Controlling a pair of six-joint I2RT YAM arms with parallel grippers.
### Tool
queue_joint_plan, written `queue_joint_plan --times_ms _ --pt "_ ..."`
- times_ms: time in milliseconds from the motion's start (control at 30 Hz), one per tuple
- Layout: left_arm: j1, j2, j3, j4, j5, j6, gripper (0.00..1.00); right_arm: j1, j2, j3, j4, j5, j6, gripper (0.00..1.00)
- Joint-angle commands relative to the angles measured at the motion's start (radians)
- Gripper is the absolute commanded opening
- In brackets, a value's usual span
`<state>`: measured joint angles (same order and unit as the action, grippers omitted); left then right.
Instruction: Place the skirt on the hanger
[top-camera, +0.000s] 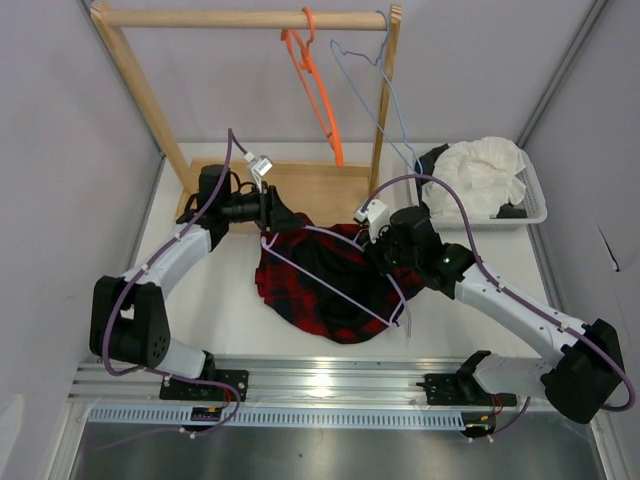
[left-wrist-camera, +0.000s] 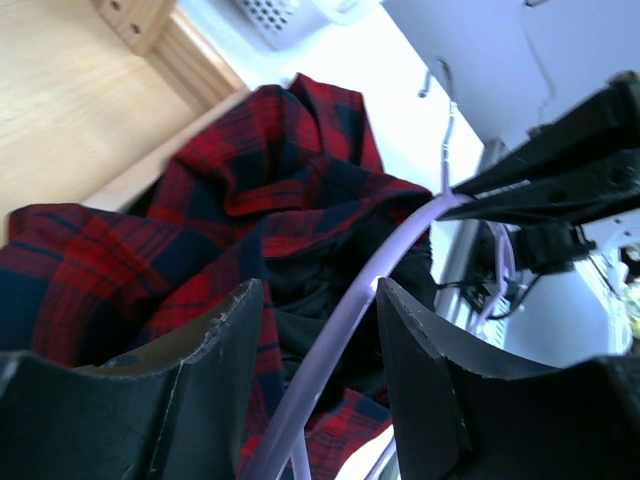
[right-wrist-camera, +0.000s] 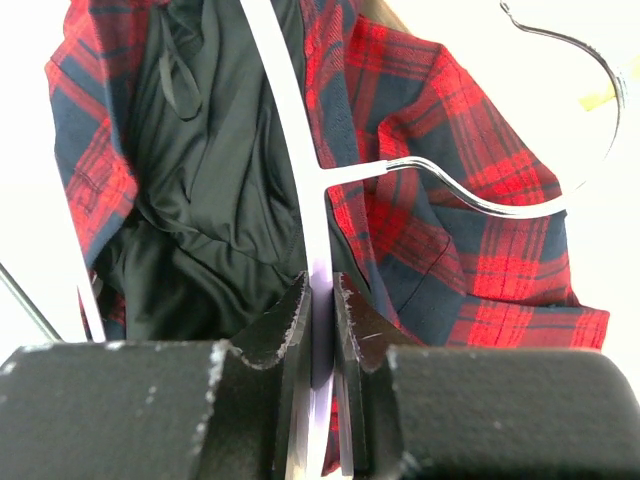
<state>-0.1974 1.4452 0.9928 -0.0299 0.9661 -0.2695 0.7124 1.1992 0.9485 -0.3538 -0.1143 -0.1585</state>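
the skirt (top-camera: 300, 295) is bunched in a heap at the middle of the table (top-camera: 220, 300), red plaid outside and black lining showing. the hanger (top-camera: 340, 289) is held up above it. one lavender bar cuts slantwise over the cloth, from the far-left side of the heap down toward the near-right side.

right gripper (right-wrist-camera: 322, 310) is clenched on that hanger, fingers squeezed on the pale bar just below where the metal hook branches off. the hook curls off to one side over the plaid. left gripper (left-wrist-camera: 315, 335) sits at the far-left edge of the heap, fingers (left-wrist-camera: 215, 340) parted. the lavender bar runs loose through the gap and no cloth is visibly pinched.

here's what matters: the bar's long axis points almost straight from one gripper to the other, with the skirt spread beneath and between them. the left arm is nearer the raised fold of the waist, so my call is that it takes cloth while the right steadies the frame. the bar is not yet inside the waist opening.

further out, an orange hanger (top-camera: 318, 95) hangs on the wooden rack (top-camera: 250, 18) at the far edge. a basket (top-camera: 535, 195) with a white garment (top-camera: 485, 170) sits in the far-right corner.
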Motion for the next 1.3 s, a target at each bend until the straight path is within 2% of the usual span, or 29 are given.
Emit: queue_joint_plan --times_ms 0,200,333,533,567,700,1000,1267 --pt "-0.01 0.017 0.001 0.053 0.115 -0.013 0.55 -0.014 -0.01 0.041 0.064 0.008 -0.003 0.0" --pt "-0.027 0.058 0.021 -0.031 0.145 0.047 0.53 -0.037 -0.013 0.036 0.091 0.011 -0.001 0.0" --pt "-0.036 0.073 0.036 -0.056 0.148 0.064 0.46 -0.044 -0.006 0.035 0.105 0.031 0.01 0.0" --pt "-0.042 0.098 0.049 -0.062 0.166 0.064 0.22 -0.051 0.0 0.029 0.119 0.05 0.042 0.0" --pt "-0.045 0.101 0.049 -0.059 0.168 0.064 0.14 -0.051 0.0 0.027 0.119 0.047 0.045 0.0" --pt "-0.051 0.116 0.064 -0.067 0.172 0.067 0.01 -0.053 0.002 0.022 0.133 0.062 0.059 0.0" --pt "-0.065 0.112 0.049 -0.009 0.18 0.067 0.0 -0.053 0.022 0.032 0.112 0.074 0.094 0.01" --pt "-0.074 0.101 0.001 0.116 0.178 0.044 0.0 -0.064 0.043 0.039 0.134 -0.005 0.186 0.25"
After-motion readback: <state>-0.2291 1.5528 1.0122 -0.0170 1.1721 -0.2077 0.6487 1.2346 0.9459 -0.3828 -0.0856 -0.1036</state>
